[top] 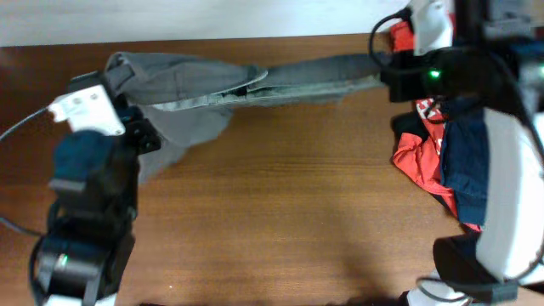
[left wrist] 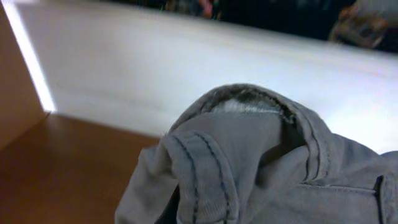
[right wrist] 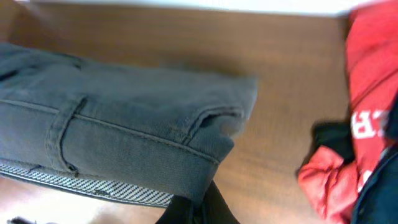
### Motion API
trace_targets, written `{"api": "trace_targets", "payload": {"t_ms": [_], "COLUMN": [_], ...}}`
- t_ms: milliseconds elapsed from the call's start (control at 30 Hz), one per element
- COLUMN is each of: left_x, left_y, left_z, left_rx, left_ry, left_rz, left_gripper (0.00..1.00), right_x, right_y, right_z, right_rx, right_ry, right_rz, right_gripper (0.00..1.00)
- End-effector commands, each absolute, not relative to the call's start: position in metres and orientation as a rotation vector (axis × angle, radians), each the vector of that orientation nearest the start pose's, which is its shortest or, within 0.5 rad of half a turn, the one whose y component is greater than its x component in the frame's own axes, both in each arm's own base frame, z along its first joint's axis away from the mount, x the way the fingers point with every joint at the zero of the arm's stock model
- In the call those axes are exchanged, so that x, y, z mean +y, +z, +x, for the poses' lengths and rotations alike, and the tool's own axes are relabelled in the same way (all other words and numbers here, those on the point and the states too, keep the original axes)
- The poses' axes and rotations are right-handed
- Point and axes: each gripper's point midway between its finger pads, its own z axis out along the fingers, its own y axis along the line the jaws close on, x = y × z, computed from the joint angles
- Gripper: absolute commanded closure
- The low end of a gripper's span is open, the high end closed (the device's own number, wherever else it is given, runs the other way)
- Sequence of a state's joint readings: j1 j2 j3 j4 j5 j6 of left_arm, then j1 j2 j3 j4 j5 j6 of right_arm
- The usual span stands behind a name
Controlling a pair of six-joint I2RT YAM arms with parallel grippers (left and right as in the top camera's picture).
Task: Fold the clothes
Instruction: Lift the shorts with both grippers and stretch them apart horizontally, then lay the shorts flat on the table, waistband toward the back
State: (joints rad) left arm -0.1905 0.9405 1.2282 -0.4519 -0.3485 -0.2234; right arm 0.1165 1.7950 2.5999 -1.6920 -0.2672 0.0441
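Overhead shows you the shorts point(top: 246, 85) stretched into a long band along the far edge of the table point(top: 280, 212), their long axis running left to right between your two arms; the left gripper point(top: 123, 89) is clamped on the left end, where a loose leg droops in the air above the wood; the right gripper point(top: 388, 71) is clamped on the waistband end, just beside the red T-shirt point(top: 421, 161) and the navy garment point(top: 467, 170). Neither arm is nearer, since each holds one end; by my judgement your next move turns on bringing both ends toward you together, so the cloth lands flat on the bare wood.
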Motion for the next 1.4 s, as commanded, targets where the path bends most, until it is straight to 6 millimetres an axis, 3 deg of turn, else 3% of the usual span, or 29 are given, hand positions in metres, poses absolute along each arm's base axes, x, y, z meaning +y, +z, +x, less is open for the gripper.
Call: {"api": "trace_targets", "payload": {"t_ms": [0, 233, 400, 567, 700, 933, 1167, 1267, 1367], "left_x": [0.026, 0.016, 0.015, -0.007, -0.012, -0.005, 0.003, 0.004, 0.004], "left_y": [0.457, 0.485, 0.487, 0.485, 0.488, 0.516, 0.516, 0.502, 0.490], "left_z": [0.287, 0.262, 0.259, 0.261, 0.257, 0.212, 0.165, 0.158, 0.160], "left_rx": [1.556, 1.461, 1.453, 1.480, 1.479, 1.411, 1.440, 1.502, 1.550], "left_ry": [0.060, -0.039, -0.050, -0.143, -0.167, -0.184, -0.188, -0.215, -0.227], "left_rz": [-0.369, -0.315, -0.306, -0.204, -0.179, -0.177, -0.185, -0.221, -0.244], "left_gripper": [0.99, 0.99, 0.99, 0.99, 0.99, 0.99, 0.99, 0.99, 0.99], "right_x": [0.055, 0.052, 0.042, 0.041, 0.040, 0.038, 0.034, 0.033, 0.033], "right_y": [0.434, 0.464, 0.480, 0.486, 0.496, 0.518, 0.519, 0.512, 0.497], "right_z": [0.334, 0.301, 0.281, 0.270, 0.254, 0.210, 0.165, 0.149, 0.150], "right_rx": [2.345, 2.247, 2.190, 2.166, 2.124, 2.023, 1.978, 1.984, 2.033], "right_ry": [0.255, 0.247, 0.197, 0.209, 0.208, 0.229, 0.265, 0.277, 0.284], "right_rz": [-0.135, -0.138, -0.106, -0.087, -0.088, -0.069, -0.023, -0.002, 0.017], "right_gripper": [0.96, 0.96, 0.96, 0.96, 0.96, 0.96, 0.96, 0.96, 0.96]}}
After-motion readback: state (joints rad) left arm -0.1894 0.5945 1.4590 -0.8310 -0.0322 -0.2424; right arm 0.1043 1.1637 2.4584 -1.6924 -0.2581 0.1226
